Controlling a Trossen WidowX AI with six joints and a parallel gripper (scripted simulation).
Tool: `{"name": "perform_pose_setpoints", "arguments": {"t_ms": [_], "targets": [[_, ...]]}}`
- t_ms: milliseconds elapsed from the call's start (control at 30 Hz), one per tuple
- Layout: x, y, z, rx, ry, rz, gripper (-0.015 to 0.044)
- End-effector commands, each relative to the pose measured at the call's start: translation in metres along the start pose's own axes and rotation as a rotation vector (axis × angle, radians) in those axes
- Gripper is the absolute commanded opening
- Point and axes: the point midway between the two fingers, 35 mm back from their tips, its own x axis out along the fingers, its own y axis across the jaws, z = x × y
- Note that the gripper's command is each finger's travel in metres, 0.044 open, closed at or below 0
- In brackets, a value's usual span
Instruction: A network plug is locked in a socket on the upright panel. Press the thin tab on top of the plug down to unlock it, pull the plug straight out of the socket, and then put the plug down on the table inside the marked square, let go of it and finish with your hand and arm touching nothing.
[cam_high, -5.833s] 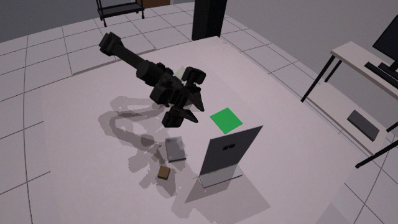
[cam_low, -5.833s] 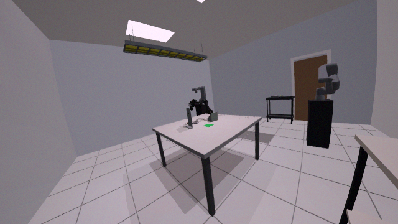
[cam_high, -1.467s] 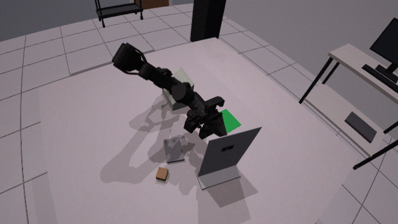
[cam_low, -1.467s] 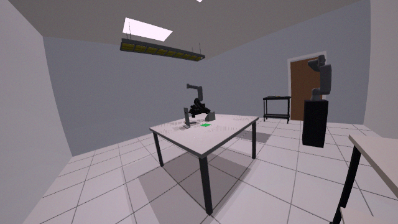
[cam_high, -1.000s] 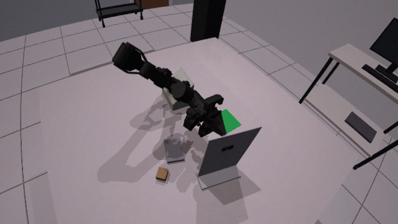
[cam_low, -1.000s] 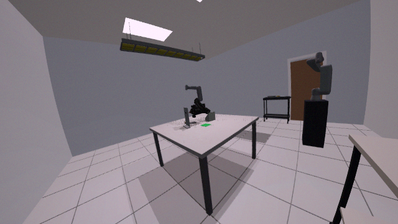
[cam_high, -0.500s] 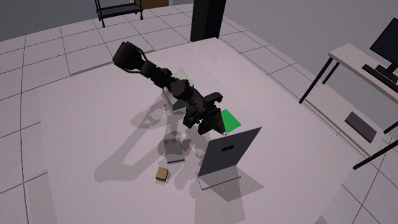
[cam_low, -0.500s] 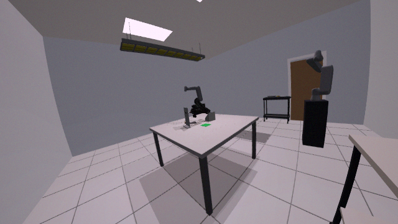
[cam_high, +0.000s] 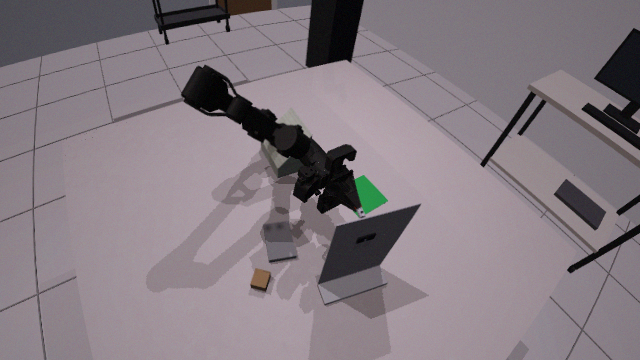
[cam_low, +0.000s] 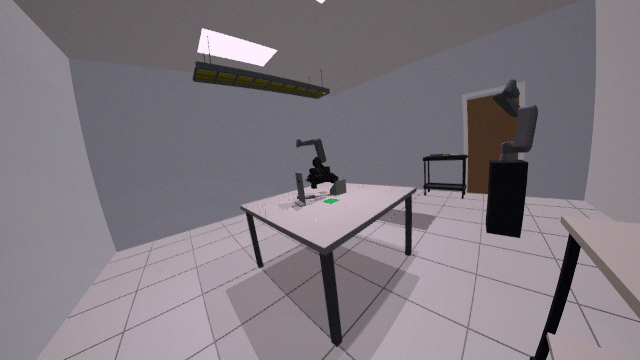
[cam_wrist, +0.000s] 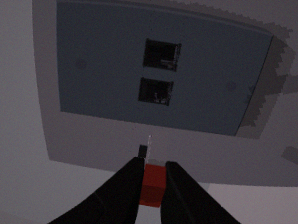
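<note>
My gripper (cam_high: 358, 207) (cam_wrist: 153, 169) is shut on the network plug (cam_high: 361, 213) (cam_wrist: 153, 186), a red body with a pale front end. The plug is out of the socket and held in the air, apart from the upright grey panel (cam_high: 350, 255) (cam_low: 300, 189) (cam_wrist: 105, 75). Two socket openings, the first socket (cam_wrist: 161, 55) and the second socket (cam_wrist: 155, 91), show empty in the wrist view. The green marked square (cam_high: 372, 196) (cam_low: 330, 201) lies on the table, partly hidden behind the gripper in the top view. In the exterior view the plug is too small to make out.
A grey flat piece (cam_high: 281, 245) and a small brown block (cam_high: 260, 279) lie left of the panel in the top view. A pale grey-green wedge-shaped block (cam_high: 284, 162) (cam_low: 338, 187) stands behind, partly hidden by the arm. The panel's foot (cam_high: 350, 290) rests on the table.
</note>
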Motion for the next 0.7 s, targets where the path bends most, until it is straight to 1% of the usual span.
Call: {"name": "perform_pose_setpoints", "arguments": {"t_ms": [0,667], "targets": [[-0.003,-0.001,0.000,0.005,-0.001,-0.005,0.0000],[-0.017,0.000,-0.006,0.006,0.010,-0.019,0.0000]]}}
